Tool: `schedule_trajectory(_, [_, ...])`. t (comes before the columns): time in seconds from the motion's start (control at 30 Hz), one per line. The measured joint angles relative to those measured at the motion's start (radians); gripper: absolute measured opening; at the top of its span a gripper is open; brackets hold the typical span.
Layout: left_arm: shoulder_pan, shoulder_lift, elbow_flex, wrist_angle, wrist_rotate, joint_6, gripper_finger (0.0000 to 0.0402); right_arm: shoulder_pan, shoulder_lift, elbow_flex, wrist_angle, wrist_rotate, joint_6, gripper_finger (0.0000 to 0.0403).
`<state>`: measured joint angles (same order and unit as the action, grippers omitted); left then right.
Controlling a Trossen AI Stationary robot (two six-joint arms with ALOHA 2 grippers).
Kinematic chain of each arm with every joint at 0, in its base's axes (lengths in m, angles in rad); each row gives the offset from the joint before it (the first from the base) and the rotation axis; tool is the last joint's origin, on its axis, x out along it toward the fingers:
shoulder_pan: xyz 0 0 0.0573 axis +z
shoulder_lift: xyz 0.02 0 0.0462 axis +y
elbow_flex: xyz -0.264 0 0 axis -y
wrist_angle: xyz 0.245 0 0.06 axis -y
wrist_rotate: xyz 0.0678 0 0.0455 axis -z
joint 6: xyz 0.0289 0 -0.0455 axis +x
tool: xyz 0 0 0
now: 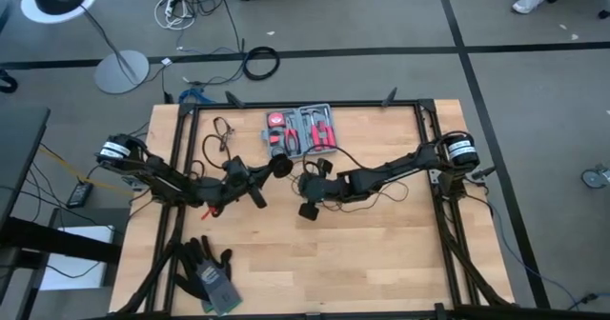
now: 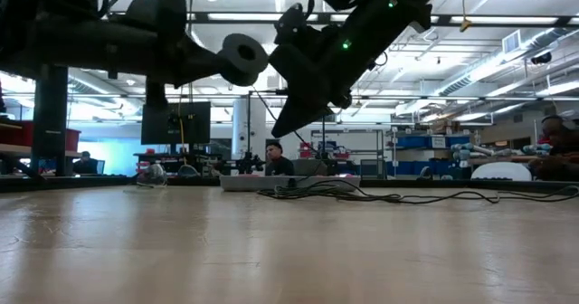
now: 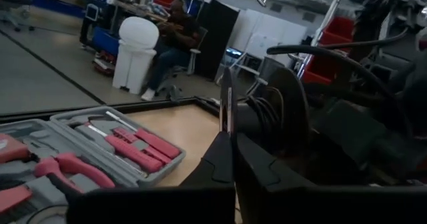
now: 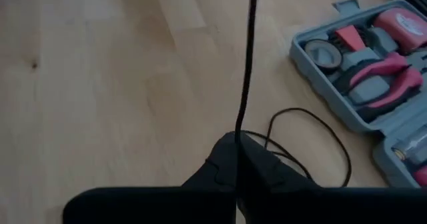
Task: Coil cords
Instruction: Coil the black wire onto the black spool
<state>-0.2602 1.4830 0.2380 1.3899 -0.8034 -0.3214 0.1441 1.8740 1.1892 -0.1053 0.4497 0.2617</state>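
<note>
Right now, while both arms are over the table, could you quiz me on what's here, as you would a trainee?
1. True or false: the grey plastic tool case with red-handled tools is closed.
2. What do the jaws of the right gripper pinch? A) a glove B) the thin black wire C) pliers
3. Fill in: the dark fabric work gloves lie on the ___ arm's side of the wooden table.

Key: 1 false, it lies open. 2 B. 3 left.
</note>
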Motion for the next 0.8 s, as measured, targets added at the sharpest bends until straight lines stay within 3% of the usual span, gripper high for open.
schedule_trajectory(0.27, [-0.034,-0.001,-0.054,0.05,-0.022,-0.004,0.0,0.014,0.001,-0.002,-0.057,-0.006,0.052,0.0036])
schedule_trajectory(0.4, [-0.04,-0.001,-0.068,0.051,-0.027,-0.005,0.0,0.037,0.001,-0.044,0.004,-0.008,0.052,0.0053])
schedule_trajectory(0.53, [-0.043,-0.001,-0.078,0.058,-0.027,-0.018,0.0,0.061,0.001,-0.176,0.225,-0.009,0.074,0.0065])
schedule_trajectory(0.8, [-0.043,-0.001,-0.081,0.057,-0.016,-0.026,0.0,0.072,0.0,-0.526,0.901,-0.094,0.14,0.007])
